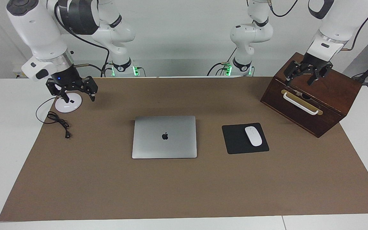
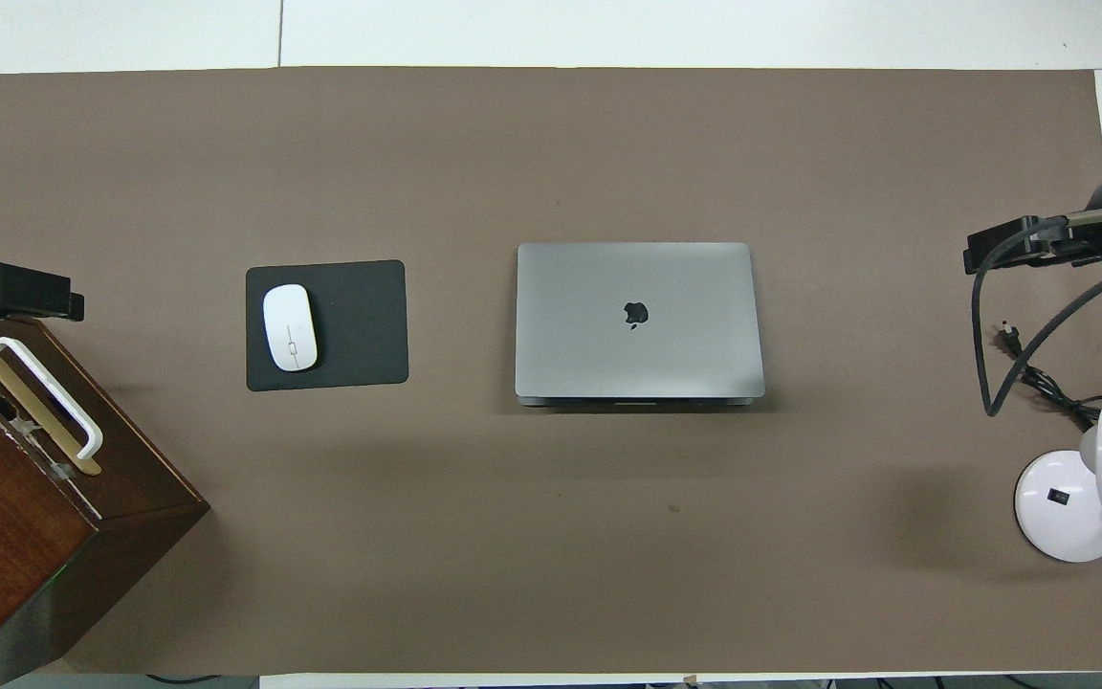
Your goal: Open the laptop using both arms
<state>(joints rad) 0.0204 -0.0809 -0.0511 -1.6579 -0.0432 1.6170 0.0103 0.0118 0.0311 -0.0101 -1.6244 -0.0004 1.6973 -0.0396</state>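
The silver-grey laptop (image 1: 164,137) (image 2: 637,321) lies shut and flat in the middle of the brown mat, apple logo up. Nothing touches it. My left gripper (image 1: 300,80) (image 2: 11,292) hangs open over the wooden box at the left arm's end of the table. Toward the right arm's end, my right gripper (image 1: 78,97) (image 2: 1020,244) hovers open over the mat, with nothing between its fingers. Both grippers are well away from the laptop.
A black mouse pad (image 1: 235,142) (image 2: 364,321) with a white mouse (image 1: 253,136) (image 2: 290,327) lies beside the laptop toward the left arm's end. The dark wooden box (image 1: 331,95) (image 2: 25,498) has a white handle. A white lamp base (image 1: 68,103) (image 2: 1068,507) and black cable (image 1: 57,121) sit at the right arm's end.
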